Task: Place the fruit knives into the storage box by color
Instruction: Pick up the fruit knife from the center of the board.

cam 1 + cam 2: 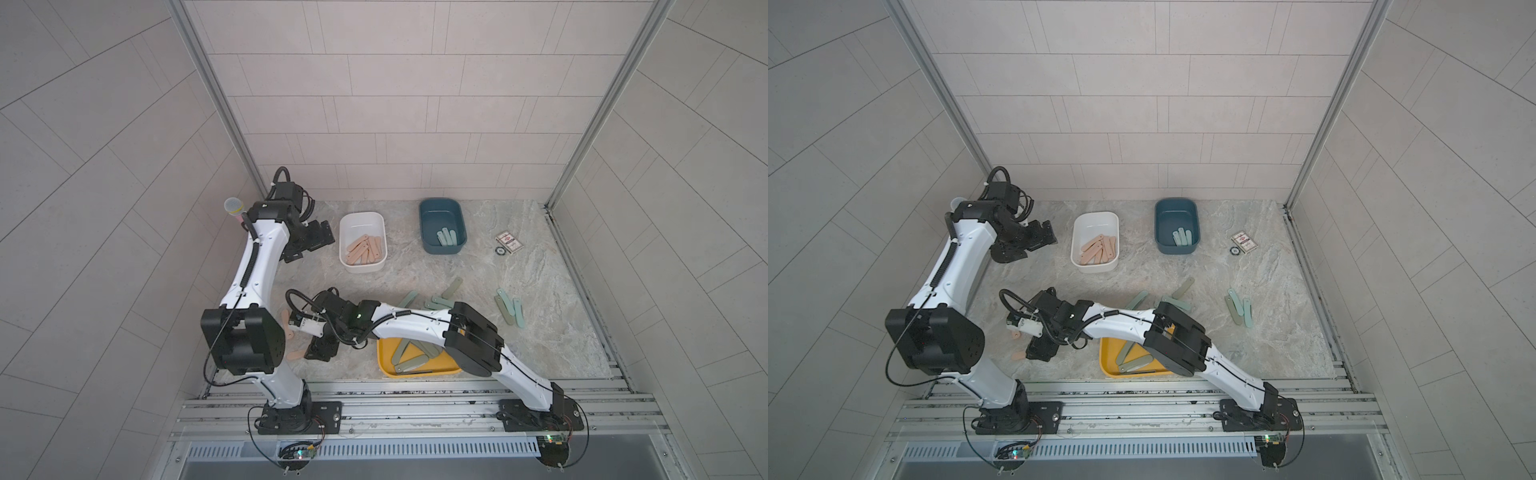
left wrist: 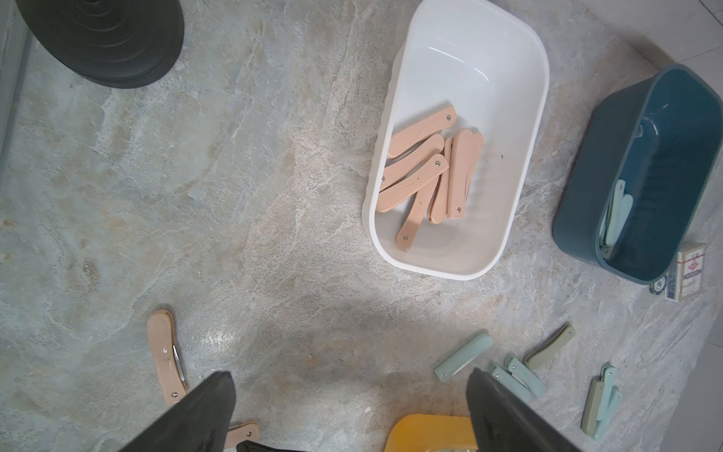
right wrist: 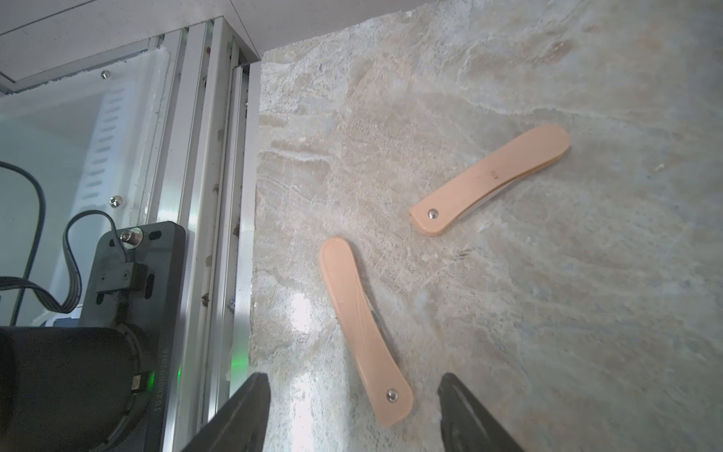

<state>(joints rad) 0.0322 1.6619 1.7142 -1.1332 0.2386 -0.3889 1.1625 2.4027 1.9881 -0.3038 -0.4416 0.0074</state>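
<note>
Two peach-pink fruit knives (image 3: 489, 180) lie on the marble table's front left. One pink knife (image 3: 364, 328) has its rivet end between the fingertips (image 3: 250, 399) of my right gripper (image 3: 354, 393), which is open and touches nothing. In both top views that gripper (image 1: 320, 351) hangs low over these knives (image 1: 297, 355). My left gripper (image 2: 350, 385) is open and empty beside the white storage box (image 1: 363, 218), which holds several pink knives (image 2: 426, 172). The blue box (image 1: 441, 203) holds teal knives (image 1: 446, 237). The yellow box (image 1: 384, 363) holds olive ones (image 1: 409, 365).
Loose teal and olive knives (image 1: 453, 287) lie mid-table, partly under my right arm, with more (image 1: 511, 311) to the right. A card pack (image 1: 508, 241) sits at the back right. An aluminium rail (image 3: 219, 195) edges the table close to my right gripper.
</note>
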